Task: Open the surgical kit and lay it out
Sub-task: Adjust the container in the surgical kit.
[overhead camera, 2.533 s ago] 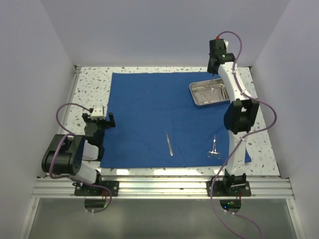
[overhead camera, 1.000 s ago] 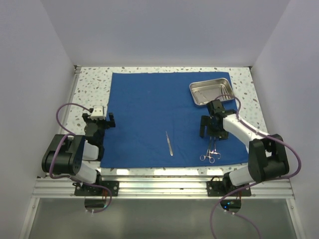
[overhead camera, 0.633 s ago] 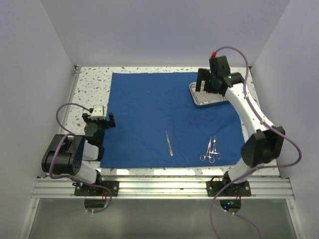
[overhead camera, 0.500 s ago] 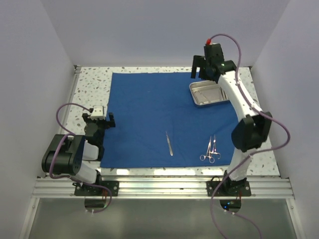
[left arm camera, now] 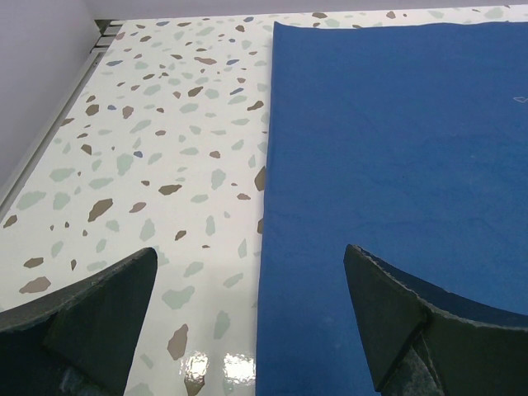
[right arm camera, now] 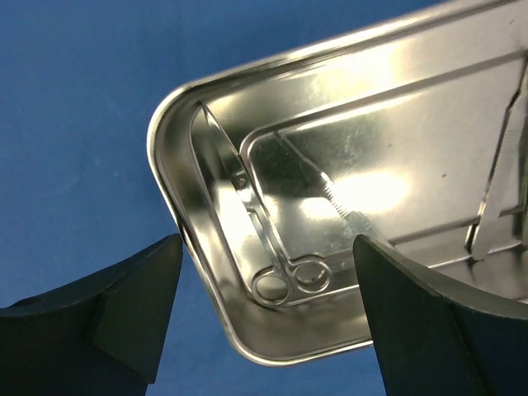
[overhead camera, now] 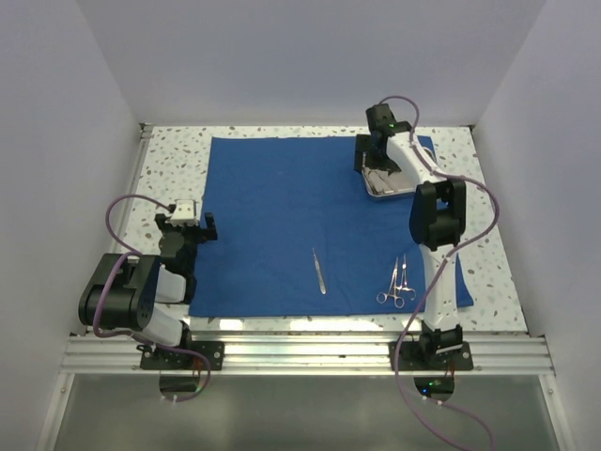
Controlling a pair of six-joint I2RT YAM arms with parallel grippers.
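The royal-blue cloth (overhead camera: 282, 216) lies spread flat on the table. Thin tweezers (overhead camera: 319, 271) and two ring-handled forceps (overhead camera: 399, 282) rest on its near part. At the back right sits the steel tray (overhead camera: 387, 194), partly hidden by my right arm. My right gripper (overhead camera: 371, 160) hangs open over the tray's left end. In the right wrist view, the right gripper (right arm camera: 266, 239) straddles a ring-handled instrument (right arm camera: 280, 276) lying inside the tray (right arm camera: 206, 272), with nothing between the fingers. My left gripper (overhead camera: 188, 228) (left arm camera: 249, 252) is open and empty over the cloth's left edge (left arm camera: 396, 148).
Bare terrazzo table (left arm camera: 165, 148) shows left of the cloth, and a metal rail runs along the table's left side (left arm camera: 49, 140). Another thin steel instrument (right arm camera: 495, 206) leans at the tray's right side. White walls close in the table on three sides.
My right arm laid a second forceps beside the first at the front, then swung back and lowered over the tray's left end. The left arm has not moved.
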